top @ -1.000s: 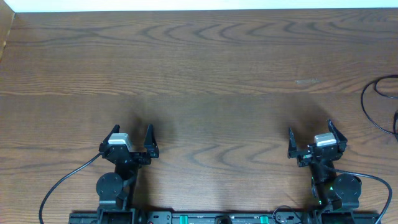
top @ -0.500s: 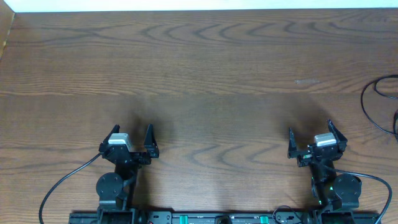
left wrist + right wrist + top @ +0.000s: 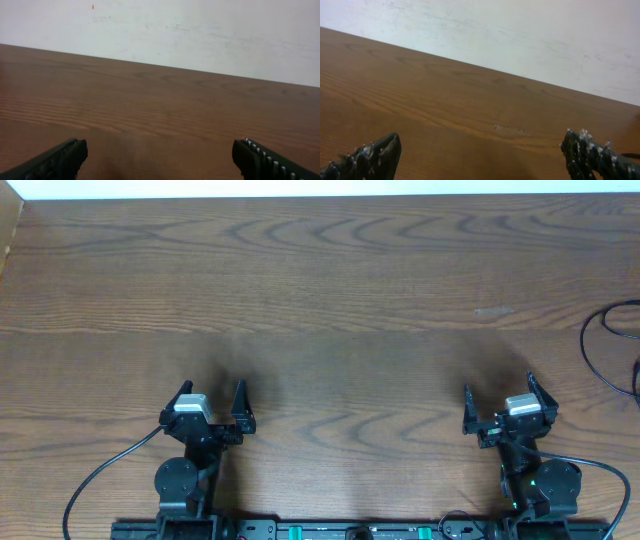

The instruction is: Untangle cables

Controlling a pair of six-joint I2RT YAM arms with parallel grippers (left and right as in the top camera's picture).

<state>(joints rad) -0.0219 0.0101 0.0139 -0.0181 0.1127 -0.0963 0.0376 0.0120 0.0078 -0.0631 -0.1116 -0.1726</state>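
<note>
Thin black cables lie looped at the table's far right edge in the overhead view, partly cut off by the frame. My left gripper is open and empty near the front left of the table; its fingertips frame bare wood in the left wrist view. My right gripper is open and empty near the front right, left of and nearer than the cables. In the right wrist view its jaws span bare wood, and a thin black line shows at the right edge.
The wooden table spreads wide beyond both grippers. A white wall stands behind its far edge. A pale scuff mark lies on the wood ahead of my right gripper. Thick arm cables trail by the arm bases.
</note>
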